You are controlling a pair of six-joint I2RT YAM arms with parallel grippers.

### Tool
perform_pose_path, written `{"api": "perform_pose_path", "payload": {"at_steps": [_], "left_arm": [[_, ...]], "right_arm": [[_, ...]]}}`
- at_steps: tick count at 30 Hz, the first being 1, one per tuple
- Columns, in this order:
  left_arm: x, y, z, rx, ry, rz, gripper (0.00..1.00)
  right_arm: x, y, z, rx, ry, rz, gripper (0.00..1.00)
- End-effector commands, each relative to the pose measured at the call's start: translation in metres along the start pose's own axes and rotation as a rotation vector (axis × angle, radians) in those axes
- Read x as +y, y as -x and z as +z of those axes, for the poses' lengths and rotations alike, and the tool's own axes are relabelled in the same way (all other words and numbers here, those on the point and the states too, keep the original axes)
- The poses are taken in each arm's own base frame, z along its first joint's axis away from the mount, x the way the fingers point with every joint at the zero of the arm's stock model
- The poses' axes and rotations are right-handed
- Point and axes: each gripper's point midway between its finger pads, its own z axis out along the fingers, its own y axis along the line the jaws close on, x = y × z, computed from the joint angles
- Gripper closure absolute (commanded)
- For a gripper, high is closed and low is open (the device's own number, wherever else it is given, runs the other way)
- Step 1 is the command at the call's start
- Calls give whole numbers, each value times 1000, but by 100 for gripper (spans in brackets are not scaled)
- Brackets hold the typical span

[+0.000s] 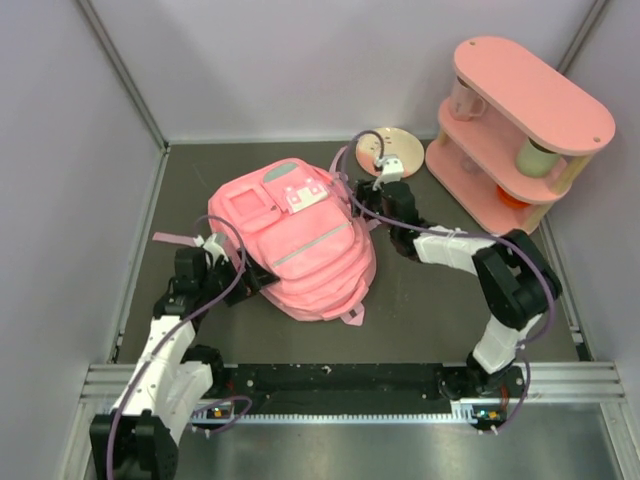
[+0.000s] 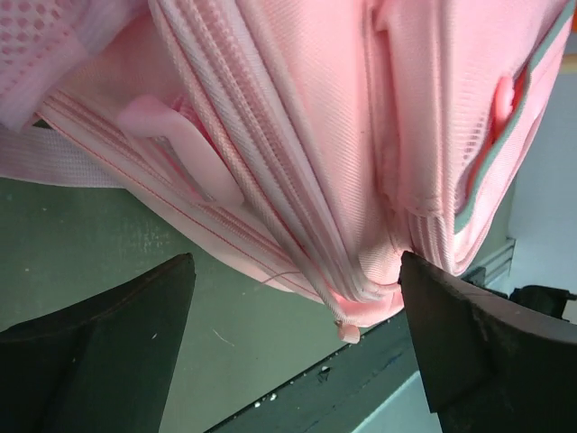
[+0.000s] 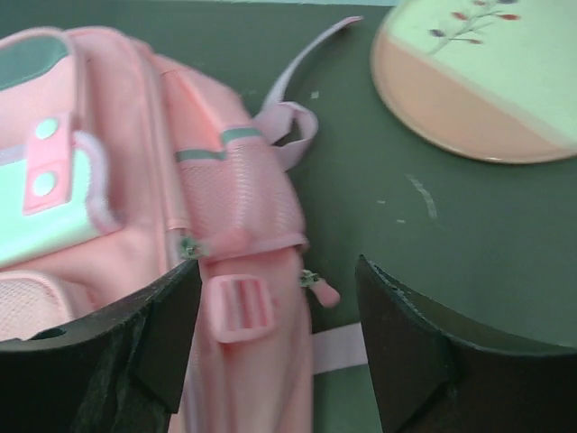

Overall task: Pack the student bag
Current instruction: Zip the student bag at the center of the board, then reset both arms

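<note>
the student bag [image 1: 290,240] looks closed and full, so packing seems done. left end effector [image 2: 296,271] and right end effector [image 3: 278,271] gape empty.

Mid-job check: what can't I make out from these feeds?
Student bag contents: every view shows only its outer fabric.
Left wrist: bag overfills the frame, cut off at top.
Pink shelf items, top view: upper board covers them partly.
Plate, right wrist: cut by frame edge.
</note>
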Motion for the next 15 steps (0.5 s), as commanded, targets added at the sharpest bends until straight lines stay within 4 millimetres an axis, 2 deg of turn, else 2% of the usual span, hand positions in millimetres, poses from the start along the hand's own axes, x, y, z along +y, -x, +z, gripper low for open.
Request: {"api": "perform_pose_path", "payload": {"at_steps": [1,2,4,9,10,12,13,15], "left_arm": [[-22,36,-22,-160,3,95,1],[-25,41,-27,-183,17,103,1],[-16,46,-35,-231,93,100,1],[-12,72,-62,-392,203,116,1],[-11,75,-65,-408,215,118,1],[-12,81,-71,-441,232,129,1],[-12,83,-73,-449,242,132,1],[-14,88,-75,-471,240,146,1]], "right_arm": [[-46,50,-34,-109,-138,126,30],[-48,51,-39,-108,-139,133,27],[-56,54,-54,-95,-163,140,25],[-77,28,-77,25,-207,166,20],[-82,14,-82,66,-224,170,20],[-87,10,-90,76,-230,177,20],[-91,-1,-94,98,-236,173,19],[-93,-9,-101,124,-236,174,19]]}}
